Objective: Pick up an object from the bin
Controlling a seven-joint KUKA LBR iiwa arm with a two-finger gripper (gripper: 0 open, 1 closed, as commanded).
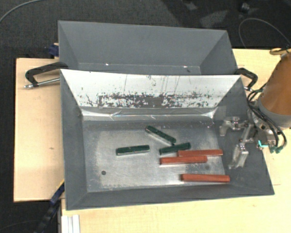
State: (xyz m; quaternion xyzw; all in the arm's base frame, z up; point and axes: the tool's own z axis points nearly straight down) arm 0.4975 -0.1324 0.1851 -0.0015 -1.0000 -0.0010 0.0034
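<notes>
While the arm reaches in from the right, we see its gripper [239,155] pointing down near the bin's [257,178] right wall (how open, we cannot tell), just right of the topmost red bar [202,153].

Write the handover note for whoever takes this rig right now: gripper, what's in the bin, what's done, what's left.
Gripper: low at the right side of the bin, just right of the red bars; apart from them.
Things: upper red bar, middle red bar and lower red bar lie flat right of centre; right green bar and tilted green bar sit above them; left green bar lies alone.
Done: nothing picked.
Left: close on one bar, probably a red one, and lift it.
</notes>
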